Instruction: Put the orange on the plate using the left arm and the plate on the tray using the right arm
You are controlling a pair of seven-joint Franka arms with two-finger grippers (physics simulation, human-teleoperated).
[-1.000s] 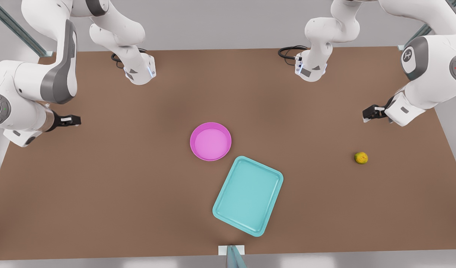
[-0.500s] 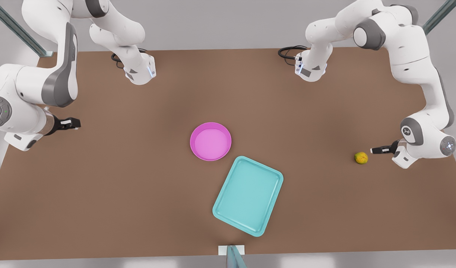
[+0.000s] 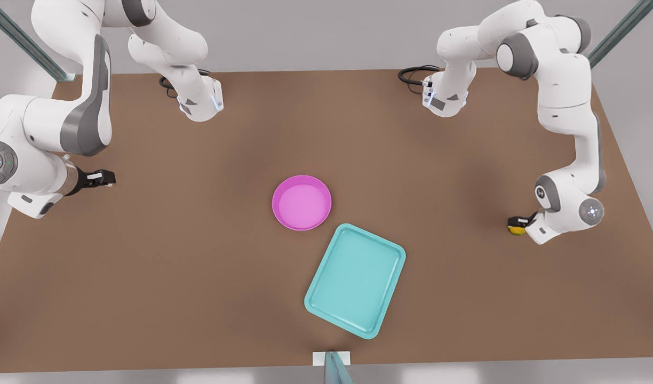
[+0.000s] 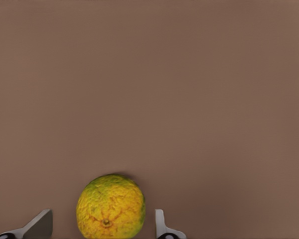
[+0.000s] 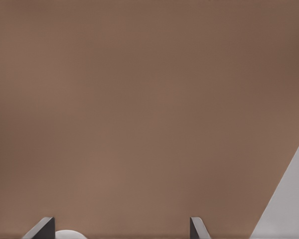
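The orange [image 3: 514, 231] lies on the table at the front view's right, mostly covered by my left gripper [image 3: 519, 222]. In the left wrist view the orange [image 4: 110, 206] sits between the open fingers [image 4: 40, 226] with a gap on each side. The pink plate [image 3: 301, 202] rests mid-table, and the teal tray [image 3: 355, 280] lies just in front of it, turned at an angle. My right gripper [image 3: 105, 177] waits open above the table at the front view's left, its fingertips [image 5: 44, 228] over bare brown surface.
Both arm bases [image 3: 198, 101] stand at the table's far edge with black cables [image 3: 414, 72] beside them. A small white bracket [image 3: 332, 358] sits at the near edge. The table's edge runs close behind the right arm's wrist [image 3: 572, 210].
The left arm swung down and toward the orange, and its open fingers now straddle the fruit. The right arm barely shifted. Plate, tray and orange stayed put.
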